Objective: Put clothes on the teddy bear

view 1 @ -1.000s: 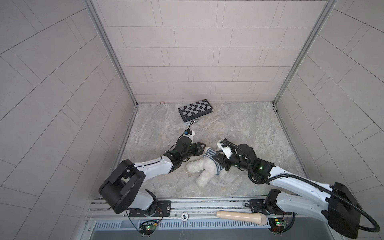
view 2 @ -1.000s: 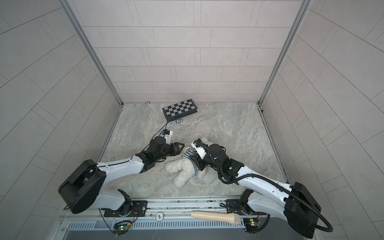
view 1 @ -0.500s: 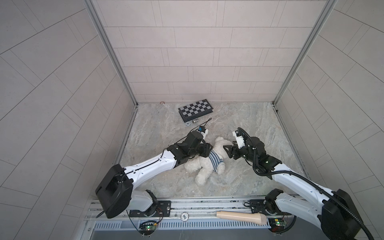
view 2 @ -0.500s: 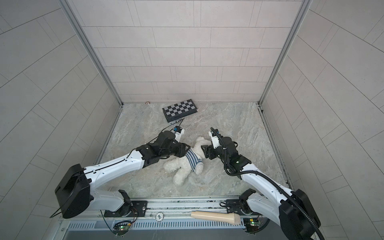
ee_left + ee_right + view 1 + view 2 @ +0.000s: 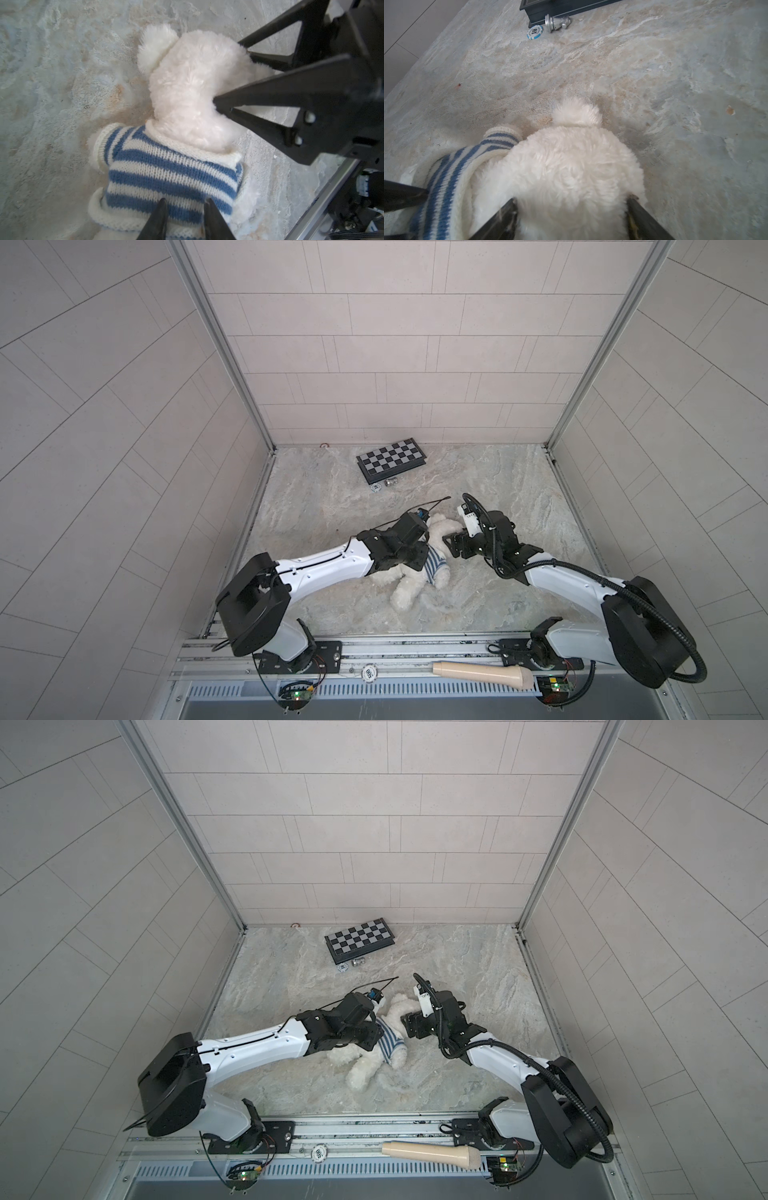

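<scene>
Grey-beige marbled worktop [image 5: 498, 489]. White plush teddy bear [image 5: 441, 529] lying mid-worktop, wearing a blue-and-white striped shirt [image 5: 170, 172]. Chessboard [image 5: 392, 459] at rear. Wide-set right fingers [image 5: 500, 220] flank the bear's head; narrow-set left fingers [image 5: 160, 216] at the shirt hem, grip cannot be told. Silver chess piece [image 5: 557, 22] and poker chip [image 5: 534, 32] beside the chessboard.

The white-and-black left arm [image 5: 324, 568] is stretching from the front edge of the marbled worktop [image 5: 498, 481] toward its middle, black left gripper [image 5: 184, 204] angling down, jaws narrowly parted. The matching right arm [image 5: 561, 576] is reaching inward, right gripper [image 5: 571, 205] gaping wide.
</scene>
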